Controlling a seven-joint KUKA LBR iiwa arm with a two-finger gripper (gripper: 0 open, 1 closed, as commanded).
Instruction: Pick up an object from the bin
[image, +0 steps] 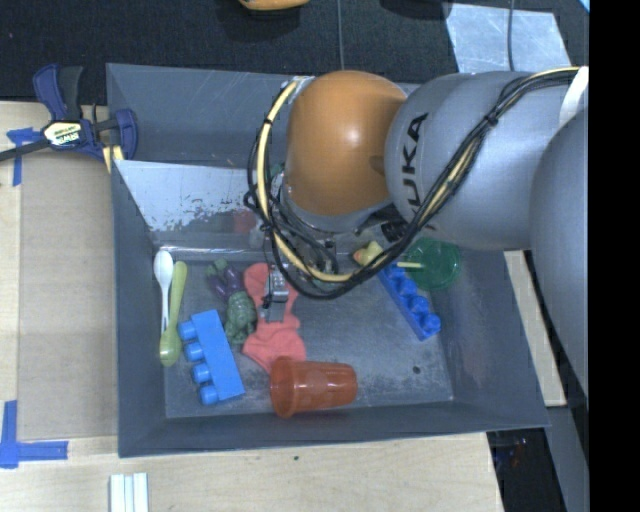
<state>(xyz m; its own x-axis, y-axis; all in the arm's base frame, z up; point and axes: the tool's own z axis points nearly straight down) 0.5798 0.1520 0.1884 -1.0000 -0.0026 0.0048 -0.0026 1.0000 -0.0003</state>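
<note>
One hand (276, 291) is hanging low near the middle of the bin (480, 350), just below the orange wrist cover (340, 140). I cannot tell whether it is spread or pressed together, since the wrist and its cables are hiding most of it.

Directly beneath it a flat pink-red soft piece (272, 340) is lying, its long axis running from the hand toward the bin's front wall. The hand's tip is sitting over that piece's upper end, so a straight descent seems to be what the pick is turning on, with little sideways travel. Contact cannot be judged.

Just to the left, a small green figure (240, 313) is crowding the pink piece and seemingly touching it. A little farther forward, an orange-red cup (312, 386) is lying on its side against the piece's lower edge. Farther left a blue studded block (212, 357) is resting, then a yellow-green spoon (170, 310). Out to the right, well apart, a long blue brick (412, 300) and a green round thing (435, 262) are lying under the arm.
</note>
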